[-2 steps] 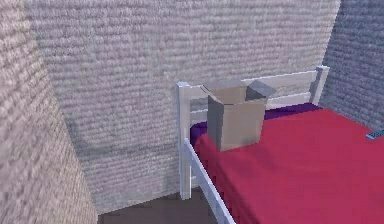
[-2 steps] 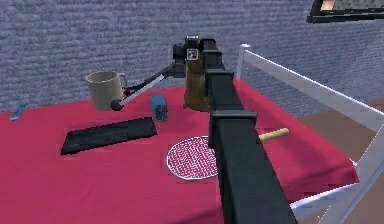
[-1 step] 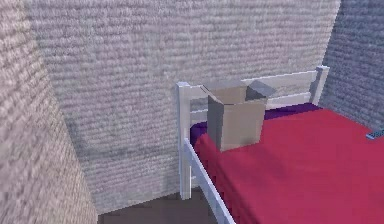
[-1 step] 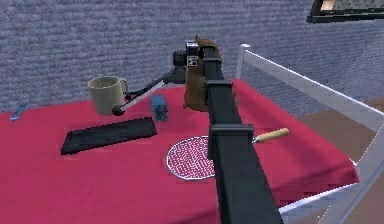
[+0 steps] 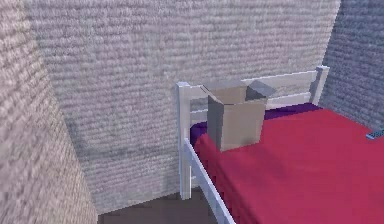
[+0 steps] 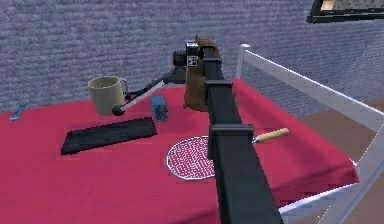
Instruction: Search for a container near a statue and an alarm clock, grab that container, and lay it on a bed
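Arm point(image 6: 235, 150) reaching out over the bed point(image 6: 90, 185), gripper point(image 6: 124, 104) tips right at the tan container point(image 6: 104, 95)

The tan container is looking like it's standing on the red cover just past the fingertips, so I can't tell if the gripper's got hold of it or how the fingers are set. Probably the set-down: I'd be checking it's sitting flat, then backing straight along the arm, minding the small blue thing point(image 6: 160, 106) just beside the fingers.

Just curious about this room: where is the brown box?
In the forward view's middle, the brown box stands on the red bed, close to its white end frame.
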